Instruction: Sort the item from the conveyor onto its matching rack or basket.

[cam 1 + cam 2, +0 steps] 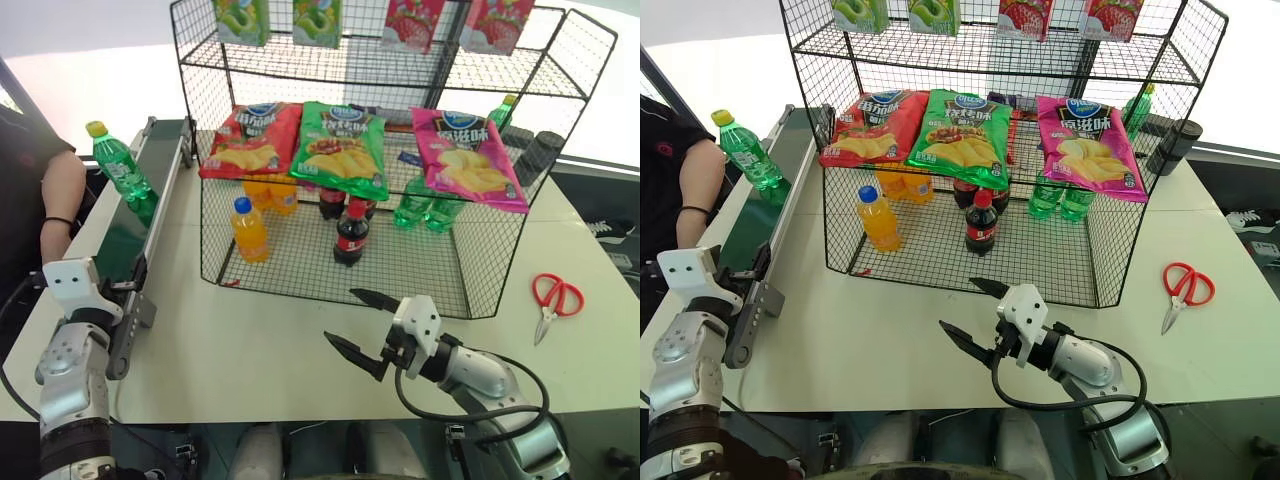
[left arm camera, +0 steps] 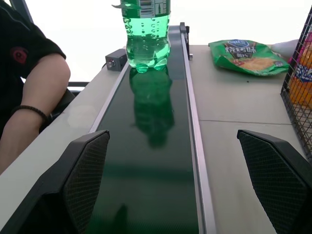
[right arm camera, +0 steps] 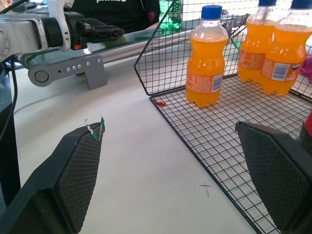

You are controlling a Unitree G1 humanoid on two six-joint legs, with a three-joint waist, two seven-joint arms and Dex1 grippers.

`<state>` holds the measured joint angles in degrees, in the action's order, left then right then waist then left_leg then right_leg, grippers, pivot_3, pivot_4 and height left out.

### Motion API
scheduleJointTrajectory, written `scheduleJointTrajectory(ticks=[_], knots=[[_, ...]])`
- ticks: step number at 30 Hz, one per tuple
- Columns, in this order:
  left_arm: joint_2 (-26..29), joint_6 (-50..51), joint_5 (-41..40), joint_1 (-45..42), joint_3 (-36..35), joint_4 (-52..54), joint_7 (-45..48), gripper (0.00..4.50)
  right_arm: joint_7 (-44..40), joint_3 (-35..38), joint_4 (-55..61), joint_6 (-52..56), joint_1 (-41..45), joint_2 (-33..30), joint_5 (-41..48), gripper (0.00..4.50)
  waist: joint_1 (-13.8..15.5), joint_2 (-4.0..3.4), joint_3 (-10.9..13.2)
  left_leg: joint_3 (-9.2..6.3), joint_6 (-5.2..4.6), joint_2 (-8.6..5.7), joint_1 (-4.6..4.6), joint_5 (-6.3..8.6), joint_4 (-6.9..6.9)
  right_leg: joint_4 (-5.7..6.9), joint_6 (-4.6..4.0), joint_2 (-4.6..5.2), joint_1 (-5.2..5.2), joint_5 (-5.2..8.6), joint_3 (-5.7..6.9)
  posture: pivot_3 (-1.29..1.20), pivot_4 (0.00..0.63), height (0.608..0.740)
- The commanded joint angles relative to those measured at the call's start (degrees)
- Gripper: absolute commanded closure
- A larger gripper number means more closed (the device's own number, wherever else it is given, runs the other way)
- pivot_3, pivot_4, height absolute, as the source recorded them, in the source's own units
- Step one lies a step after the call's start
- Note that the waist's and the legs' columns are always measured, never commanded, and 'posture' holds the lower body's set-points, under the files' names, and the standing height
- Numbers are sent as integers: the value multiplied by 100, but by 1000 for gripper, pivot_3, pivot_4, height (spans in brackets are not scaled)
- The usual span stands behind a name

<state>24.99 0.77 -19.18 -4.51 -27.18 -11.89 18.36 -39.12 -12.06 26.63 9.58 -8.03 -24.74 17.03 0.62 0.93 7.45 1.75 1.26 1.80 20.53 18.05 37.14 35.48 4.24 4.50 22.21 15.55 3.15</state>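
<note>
Bottle (image 1: 118,163) stands upright on the belt (image 2: 151,161) ahead of our left gripper (image 2: 175,185), fingers spread to receive it (right gripper (image 1: 362,325) also open, idle before the basket (image 1: 300,270))

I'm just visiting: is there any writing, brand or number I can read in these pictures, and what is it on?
Nothing reads for certain.
crisp bags: Chinese characters under a blue oval logo, too small to quote.
orange bottles: label print blurred.
green bottle: barcode and fine print, illegible.
sachets hanging on top: print too small.
</note>
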Motion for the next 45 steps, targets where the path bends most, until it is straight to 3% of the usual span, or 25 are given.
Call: scheduleJointTrajectory(ticks=[1,45], knots=[[86,-34,-97,43,-109,315,40,0,-136,63,29,-116,28,-119,-11,29,8,0,0,0,0,0,1,0,0,0,0,1,0,0,0,0,150,740],[145,-409,77,-116,-332,-122,-769,0,-186,-56,177,208,219,-29,150,29,-3,-2,1,-1,3,1,7,2,-11,-16,-19,18,6,10,-1,0,150,740]])
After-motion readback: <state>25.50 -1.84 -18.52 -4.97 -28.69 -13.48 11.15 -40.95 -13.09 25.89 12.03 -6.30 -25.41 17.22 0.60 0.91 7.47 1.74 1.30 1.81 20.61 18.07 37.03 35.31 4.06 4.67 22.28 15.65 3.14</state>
